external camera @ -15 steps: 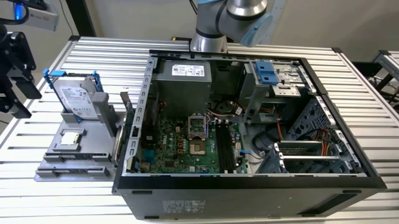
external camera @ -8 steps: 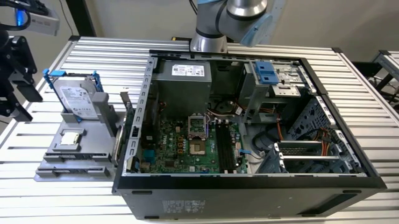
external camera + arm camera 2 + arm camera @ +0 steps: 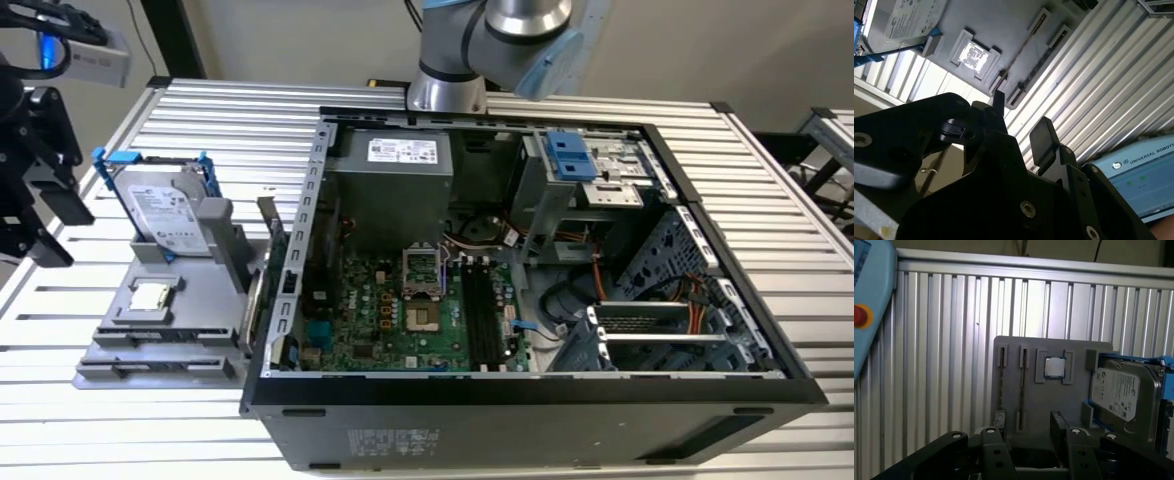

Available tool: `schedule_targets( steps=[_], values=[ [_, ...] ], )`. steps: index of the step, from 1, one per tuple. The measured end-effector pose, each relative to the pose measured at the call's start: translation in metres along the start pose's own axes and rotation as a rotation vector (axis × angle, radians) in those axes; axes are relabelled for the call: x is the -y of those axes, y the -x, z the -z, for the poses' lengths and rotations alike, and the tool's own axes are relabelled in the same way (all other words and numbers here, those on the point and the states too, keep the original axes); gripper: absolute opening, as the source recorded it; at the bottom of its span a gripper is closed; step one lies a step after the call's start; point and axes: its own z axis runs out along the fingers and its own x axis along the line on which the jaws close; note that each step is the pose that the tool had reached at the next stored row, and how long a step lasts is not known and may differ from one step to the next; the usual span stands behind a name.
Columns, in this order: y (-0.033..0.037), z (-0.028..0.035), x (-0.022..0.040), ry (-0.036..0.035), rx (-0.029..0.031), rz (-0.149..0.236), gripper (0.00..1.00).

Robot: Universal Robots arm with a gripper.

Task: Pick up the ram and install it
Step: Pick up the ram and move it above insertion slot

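Over the slatted metal table (image 3: pixel 944 350), claw (image 3: pixel 1028 417) wide open, empty, near grey tray (image 3: pixel 1054 395).

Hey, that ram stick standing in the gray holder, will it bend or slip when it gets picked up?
Probably stiff: the ram looks straight along its slot. Likely light, being so thin. It stands on edge in the gray holder, so a loose grip could let it tilt.

Hand (image 3: pixel 1028 427) fingers (image 3: pixel 1056 422) spread apart, holding nothing, apparently hovering.
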Motion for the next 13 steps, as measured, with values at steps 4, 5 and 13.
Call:
schedule_targets(
  steps=[4, 5, 13],
  values=[
    [-0.0011, -0.0029, 0.0, -0.0004, -0.0001, 0.0, 1.0],
    [-0.0014, -0.0036, 0.0, -0.0005, -0.0001, 0.0, 1.0],
    [-0.0038, -0.0097, -0.0001, -0.0012, -0.0001, 0.0, 1.0]
  ],
)
